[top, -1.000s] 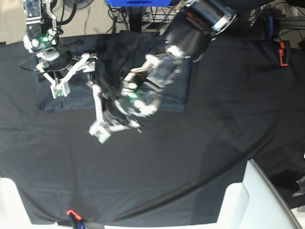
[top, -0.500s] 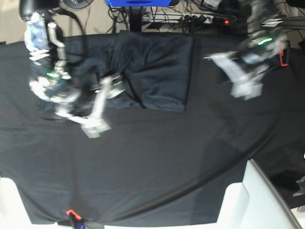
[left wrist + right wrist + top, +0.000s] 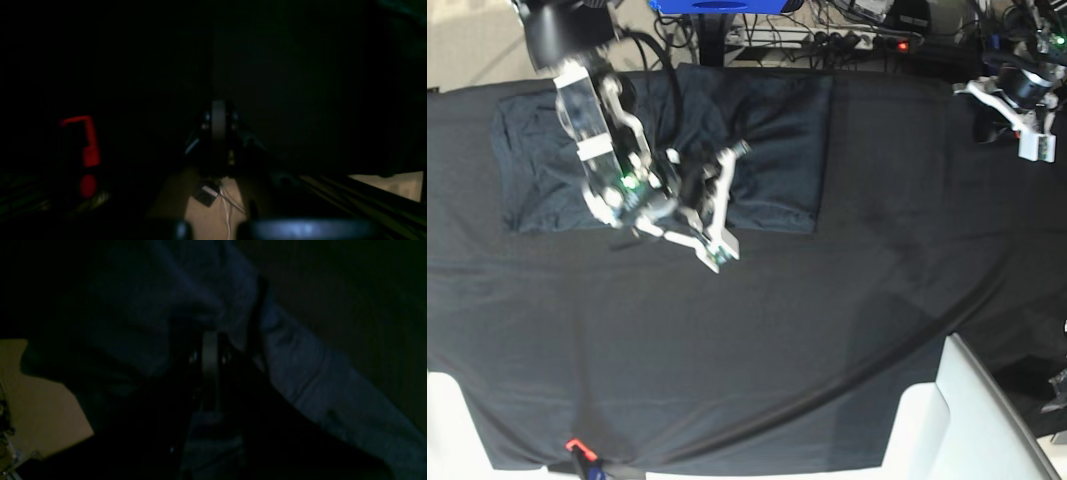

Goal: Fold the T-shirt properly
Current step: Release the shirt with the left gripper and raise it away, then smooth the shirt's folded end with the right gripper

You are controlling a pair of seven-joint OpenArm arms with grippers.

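1. Since half a second ago, both arms have shifted: the right gripper (image 3: 712,205) now sits over the shirt's middle, the left gripper (image 3: 1027,125) near the table's far corner.
2. Black tablecloth (image 3: 757,350) covers the table.
3. T-shirt (image 3: 772,130) lies folded at the far side.
4. Right jaws closed; left jaws' state is unclear.

From the centre of the base view, the black tablecloth (image 3: 757,340) lies bare from 3 through 6 to 9 o'clock, giving open passage. At 11 o'clock the T-shirt (image 3: 767,140) covers the cloth, and the right gripper (image 3: 717,205) hangs over its lower edge, blocking that lane. At 2 o'clock the left gripper (image 3: 1027,125) sits by the table's far corner. A white chair (image 3: 957,420) stands at 5 o'clock.
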